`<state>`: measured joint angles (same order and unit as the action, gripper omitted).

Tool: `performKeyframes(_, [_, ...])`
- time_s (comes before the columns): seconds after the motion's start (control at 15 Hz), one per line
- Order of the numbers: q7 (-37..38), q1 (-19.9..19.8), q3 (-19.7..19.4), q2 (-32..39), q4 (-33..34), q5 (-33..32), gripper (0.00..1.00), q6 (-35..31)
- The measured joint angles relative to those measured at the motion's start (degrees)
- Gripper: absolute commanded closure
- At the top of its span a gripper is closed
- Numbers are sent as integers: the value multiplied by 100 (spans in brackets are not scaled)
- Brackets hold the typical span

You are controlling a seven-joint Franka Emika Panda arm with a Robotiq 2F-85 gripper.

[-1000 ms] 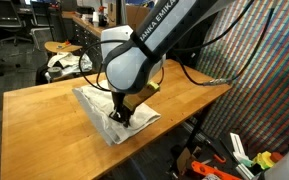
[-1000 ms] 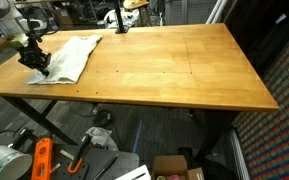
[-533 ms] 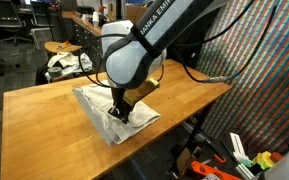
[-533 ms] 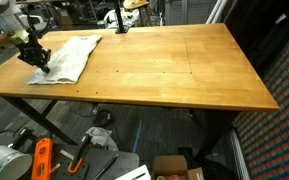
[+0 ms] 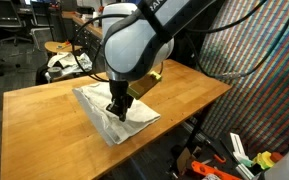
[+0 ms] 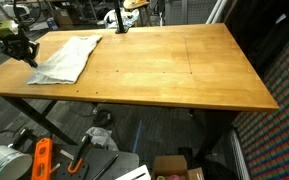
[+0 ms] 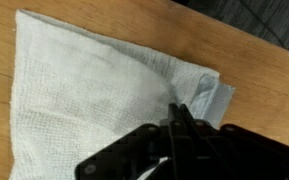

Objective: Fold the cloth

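Close to one corner of the wooden table (image 5: 39,105), the cloth (image 5: 94,100) is lying spread out and mostly flat, pale against the wood. In the wrist view one part of the cloth (image 7: 79,85) is puckering into a ridge that is running up to the gripper (image 7: 179,120) — its jaws are clenching tight on that pinch of fabric. In an exterior view the gripper (image 6: 24,55) is pointing down at the sheet's edge. Beyond the table, a white-and-dark fabric bundle (image 5: 66,65) is sitting apart.
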<state>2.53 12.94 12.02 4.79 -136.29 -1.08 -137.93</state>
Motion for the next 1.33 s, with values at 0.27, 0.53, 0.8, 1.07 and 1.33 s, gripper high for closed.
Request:
performKeyframes(0.27, [-43, 21, 137, -47, -82, 23, 97, -9])
performKeyframes(0.53, [-39, 80, 259, -36, -152, 23, 70, -59])
performKeyframes(0.8, [-36, 105, 305, -29, -262, 108, 48, -474])
performKeyframes(1.07, [-53, 100, 289, -31, -294, 300, 17, -757])
performKeyframes(1.33, [-12, 36, 145, -97, -249, 269, 0, -1431])
